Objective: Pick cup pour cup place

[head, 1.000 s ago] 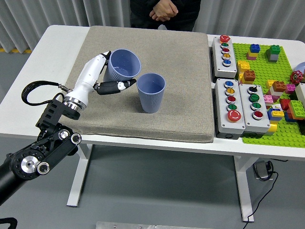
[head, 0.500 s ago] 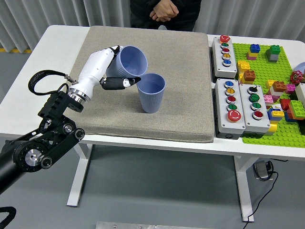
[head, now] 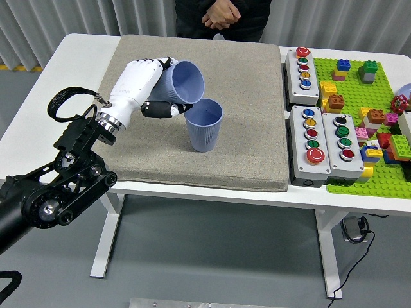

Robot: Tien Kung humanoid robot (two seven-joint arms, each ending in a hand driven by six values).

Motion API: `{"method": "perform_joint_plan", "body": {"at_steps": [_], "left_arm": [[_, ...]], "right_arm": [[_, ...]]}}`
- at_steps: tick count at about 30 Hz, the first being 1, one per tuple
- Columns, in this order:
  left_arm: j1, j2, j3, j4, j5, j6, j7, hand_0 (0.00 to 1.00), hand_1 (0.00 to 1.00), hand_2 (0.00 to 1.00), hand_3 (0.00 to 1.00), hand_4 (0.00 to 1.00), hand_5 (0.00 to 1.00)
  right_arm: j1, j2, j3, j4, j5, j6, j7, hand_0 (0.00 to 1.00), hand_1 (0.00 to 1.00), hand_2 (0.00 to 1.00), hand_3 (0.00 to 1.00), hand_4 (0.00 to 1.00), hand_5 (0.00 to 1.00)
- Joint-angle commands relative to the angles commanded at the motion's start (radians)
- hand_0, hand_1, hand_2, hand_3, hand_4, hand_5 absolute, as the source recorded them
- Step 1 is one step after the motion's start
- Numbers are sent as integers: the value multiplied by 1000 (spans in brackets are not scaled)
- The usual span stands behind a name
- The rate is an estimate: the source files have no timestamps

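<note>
**Left hand tips one blue cup over the other**

Nearest us, we see the black left arm [head: 48, 199] come in from the lower left corner, below the white desk [head: 38, 115] and rising over its near edge. Its white-shelled left hand [head: 142, 90] is clenched around the tilted blue cup [head: 183, 83], with dark fingertips [head: 164, 110] showing under the cup's lower side. That cup is lifted off the grey mat [head: 250, 128] and leans to the right, its open mouth facing right and down, its rim touching or just above the rim of the upright blue cup [head: 205, 125]. The upright cup stands on the mat just right of the hand, near the mat's middle.

To the right of the mat we see two grey push-button boxes [head: 327, 148] side by side, then a third button box [head: 303, 75] farther back. Beside them lies a green baseplate [head: 366, 122] with coloured bricks on it.

At the far side a person in dark clothing stands with clasped hands [head: 221, 14] held above the desk edge.
</note>
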State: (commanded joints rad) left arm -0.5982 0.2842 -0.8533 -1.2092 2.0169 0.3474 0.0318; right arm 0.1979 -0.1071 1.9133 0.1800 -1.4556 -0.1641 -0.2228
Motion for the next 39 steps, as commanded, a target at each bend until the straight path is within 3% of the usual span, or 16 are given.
{"method": "perform_joint_plan", "body": {"at_steps": [12, 16, 21, 39], "left_arm": [[-14, -3, 23, 9, 84, -4, 23, 579, 530, 527, 557, 822, 248], [-18, -1, 23, 9, 172, -5, 27, 579, 530, 527, 557, 822, 248], [-21, 2, 24, -3, 217, -11, 36, 578, 529, 527, 557, 823, 254], [-30, 12, 50, -5, 252, -2, 69, 574, 529, 525, 557, 817, 257]], "right_arm": [[-1, 0, 0, 0, 2, -1, 1, 694, 615, 590, 589, 2, 243], [-3, 0, 0, 0, 2, -1, 1, 694, 615, 590, 589, 2, 243], [-4, 1, 1, 0, -1, -1, 1, 694, 615, 590, 590, 2, 239], [-10, 1, 0, 0, 0, -1, 1, 694, 615, 590, 590, 2, 239]]}}
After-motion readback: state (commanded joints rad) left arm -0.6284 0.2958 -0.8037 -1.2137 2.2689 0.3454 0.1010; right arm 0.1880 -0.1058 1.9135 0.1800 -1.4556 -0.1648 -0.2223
